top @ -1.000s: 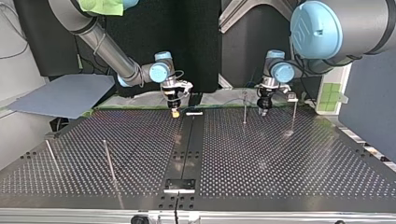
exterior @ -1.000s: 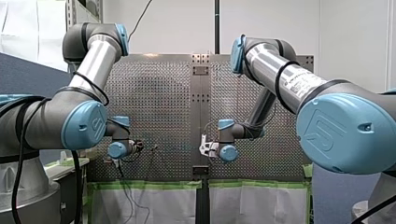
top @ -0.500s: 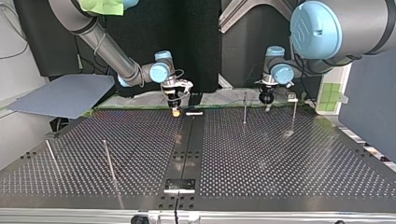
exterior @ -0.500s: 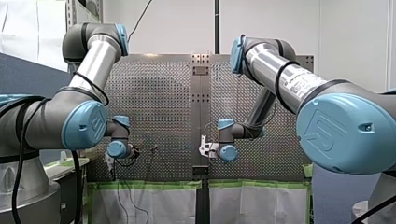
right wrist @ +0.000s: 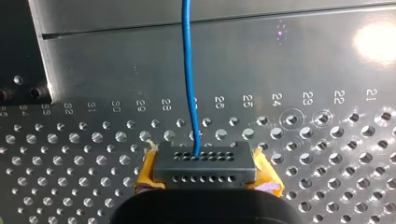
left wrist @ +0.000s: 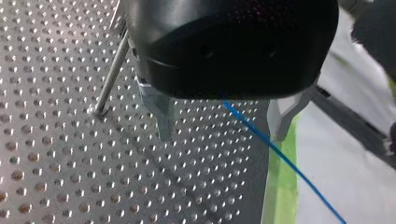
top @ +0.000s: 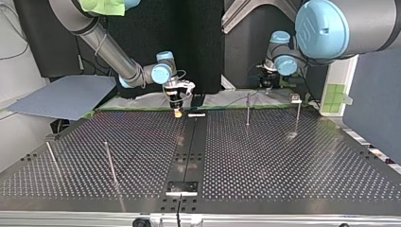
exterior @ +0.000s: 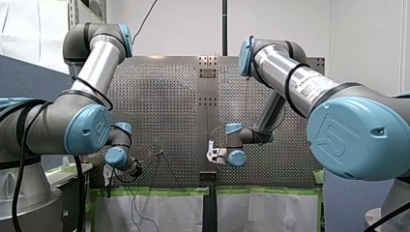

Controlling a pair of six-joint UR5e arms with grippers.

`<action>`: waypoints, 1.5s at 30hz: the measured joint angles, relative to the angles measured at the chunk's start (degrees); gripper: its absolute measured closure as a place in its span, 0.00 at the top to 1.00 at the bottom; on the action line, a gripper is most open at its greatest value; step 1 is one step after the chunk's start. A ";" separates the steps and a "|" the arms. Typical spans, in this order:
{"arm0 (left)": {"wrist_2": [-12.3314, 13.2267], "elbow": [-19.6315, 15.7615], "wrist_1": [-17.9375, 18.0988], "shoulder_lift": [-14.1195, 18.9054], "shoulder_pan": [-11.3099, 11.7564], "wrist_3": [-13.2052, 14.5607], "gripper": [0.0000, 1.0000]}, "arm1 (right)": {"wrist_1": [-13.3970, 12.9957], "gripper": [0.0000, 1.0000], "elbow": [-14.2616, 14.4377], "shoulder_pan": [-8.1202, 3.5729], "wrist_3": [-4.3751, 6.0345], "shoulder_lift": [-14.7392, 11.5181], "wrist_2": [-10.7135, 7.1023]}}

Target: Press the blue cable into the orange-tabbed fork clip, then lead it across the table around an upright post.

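Note:
The blue cable (right wrist: 189,70) runs straight ahead of my right gripper (right wrist: 205,161) and ends in a grey block with holes between its fingers with yellow pads (right wrist: 147,175), which are shut on it low over the plate. In the top view that gripper (top: 178,111) is near the centre seam at the far edge. My left gripper (left wrist: 223,133) is open. The cable (left wrist: 261,140) passes loosely between its metal fingers (left wrist: 161,119) without touching them. A thin upright post (left wrist: 112,74) stands beside that gripper. In the top view my left gripper (top: 266,84) is raised behind the post (top: 247,109).
A second post (top: 298,113) stands at the top view's right and two more (top: 109,163) lean at its left. A small white piece (top: 196,114) lies on the centre seam by my right gripper. A grey sheet (top: 66,97) lies off the plate's far left corner.
My left gripper has opened, risen from beside the post and drawn back past the table's far edge in the top view. My right arm has stayed still.

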 joint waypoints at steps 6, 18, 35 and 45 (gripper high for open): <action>0.04 -3.78 1.25 3.40 -0.25 -1.32 1.00 | 0.22 0.00 0.00 0.00 -0.09 0.00 0.00; -2.25 -7.60 -2.84 10.33 -2.50 -6.59 1.00 | 0.27 0.00 0.01 0.08 0.01 0.00 0.00; -6.10 -7.65 5.43 16.94 -5.58 -7.28 1.00 | 0.31 0.00 -0.01 0.04 0.15 0.06 0.00; -11.61 -7.65 7.36 11.48 -6.53 -1.84 1.00 | 0.36 0.00 -0.01 0.01 0.16 0.08 -0.08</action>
